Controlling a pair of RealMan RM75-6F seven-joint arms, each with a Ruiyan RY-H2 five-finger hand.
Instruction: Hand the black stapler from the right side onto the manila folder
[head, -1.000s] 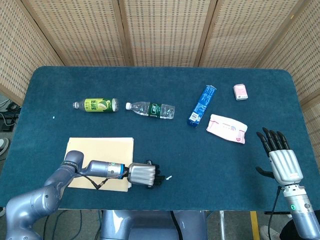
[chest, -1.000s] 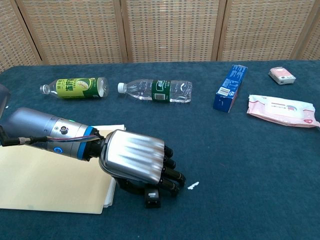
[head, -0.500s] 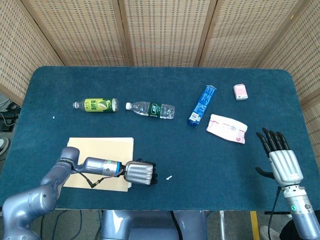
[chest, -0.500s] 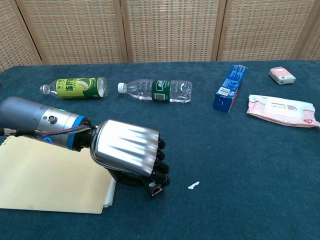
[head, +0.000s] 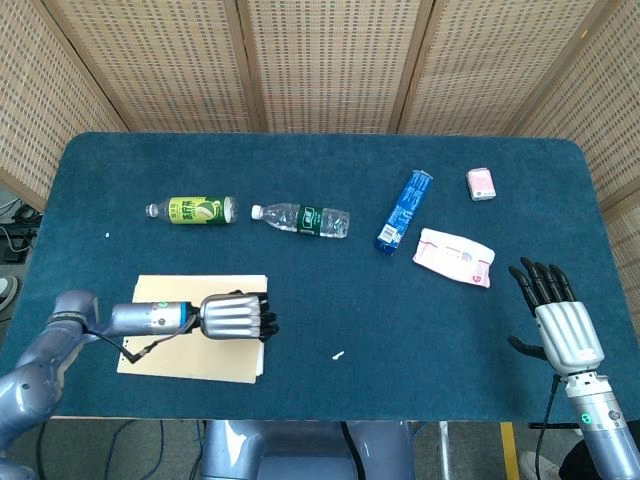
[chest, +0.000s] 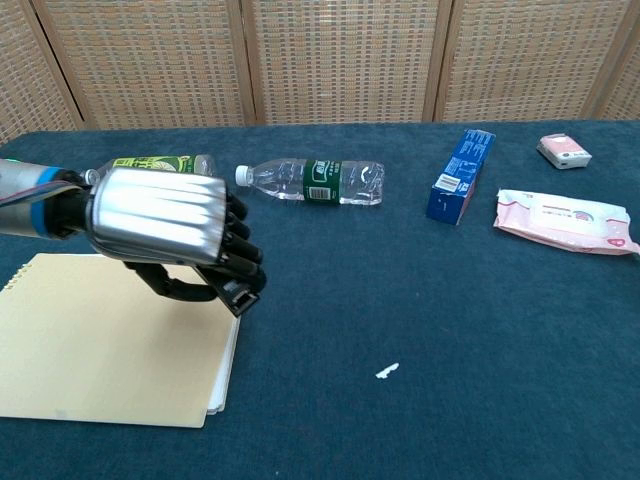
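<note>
One small black stapler (chest: 240, 297) sat gripped in our left hand (chest: 165, 232), above the flat manila folder's (chest: 100, 350) right edge, while our right hand (head: 560, 320) hung spread wide, well apart.

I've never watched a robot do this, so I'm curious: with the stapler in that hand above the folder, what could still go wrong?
1. The left hand covers most of the stapler; only an end pokes out below the fingers, so it might slip early.
2. The hand is at the folder's right edge, so the stapler could drop onto the table instead.
3. Setting it down hard may shove the folder's loose sheets.
</note>
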